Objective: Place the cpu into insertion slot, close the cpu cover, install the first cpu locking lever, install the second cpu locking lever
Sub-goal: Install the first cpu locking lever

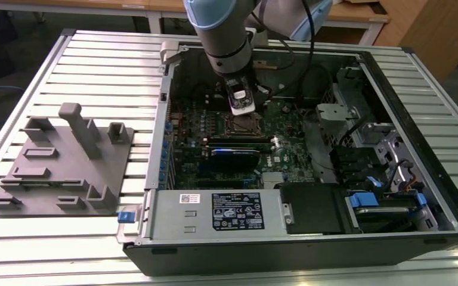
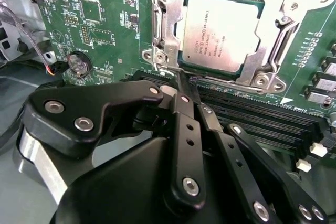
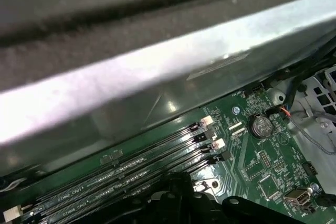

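Computer case of black metal (image 1: 293, 250) holds the green motherboard (image 2: 105, 19); the small silvery square cpu (image 2: 220, 30) sits in the dark-framed insertion slot (image 2: 226, 70), under the thin silvery cpu cover (image 2: 167, 24). The closed pincer (image 2: 179, 77) rests at the slot's edge, where a sideways slip could scratch the board.

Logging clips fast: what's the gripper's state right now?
Gripper: closed, fingertips together at the edge of the cpu cover, nothing visibly held.
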### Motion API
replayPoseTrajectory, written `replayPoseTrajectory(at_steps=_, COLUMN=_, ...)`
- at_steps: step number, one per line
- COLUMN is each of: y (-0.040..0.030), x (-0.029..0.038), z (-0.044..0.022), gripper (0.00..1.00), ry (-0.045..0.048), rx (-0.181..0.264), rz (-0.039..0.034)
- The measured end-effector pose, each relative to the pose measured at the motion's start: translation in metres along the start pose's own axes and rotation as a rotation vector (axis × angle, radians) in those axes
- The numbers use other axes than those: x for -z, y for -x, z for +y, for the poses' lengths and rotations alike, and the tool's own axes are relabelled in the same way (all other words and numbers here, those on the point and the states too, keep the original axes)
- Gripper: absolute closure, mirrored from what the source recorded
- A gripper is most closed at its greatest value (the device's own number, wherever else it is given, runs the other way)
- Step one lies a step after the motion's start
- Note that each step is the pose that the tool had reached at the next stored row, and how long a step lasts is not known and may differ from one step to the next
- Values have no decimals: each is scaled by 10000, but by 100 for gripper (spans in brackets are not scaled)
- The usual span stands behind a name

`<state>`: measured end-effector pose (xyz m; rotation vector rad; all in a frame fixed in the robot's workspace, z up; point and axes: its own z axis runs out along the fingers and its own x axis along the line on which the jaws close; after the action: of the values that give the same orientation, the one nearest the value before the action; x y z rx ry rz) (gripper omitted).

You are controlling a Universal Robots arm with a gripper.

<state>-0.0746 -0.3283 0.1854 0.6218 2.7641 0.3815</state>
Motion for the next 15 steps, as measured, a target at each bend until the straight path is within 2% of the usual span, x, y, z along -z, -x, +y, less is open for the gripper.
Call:
replayPoseTrajectory(at_steps=5, y=2, x=1, z=-3, gripper=90, ry=137, rx=-53, rz=59)
replayPoseTrajectory(at_steps=9, y=4, x=9, z=-1, gripper=90, ry=150, rx=-58, rz=63)
replayPoseTrajectory(at_steps=15, y=20, x=79, z=23, gripper=90, ry=149, rx=-58, rz=63)
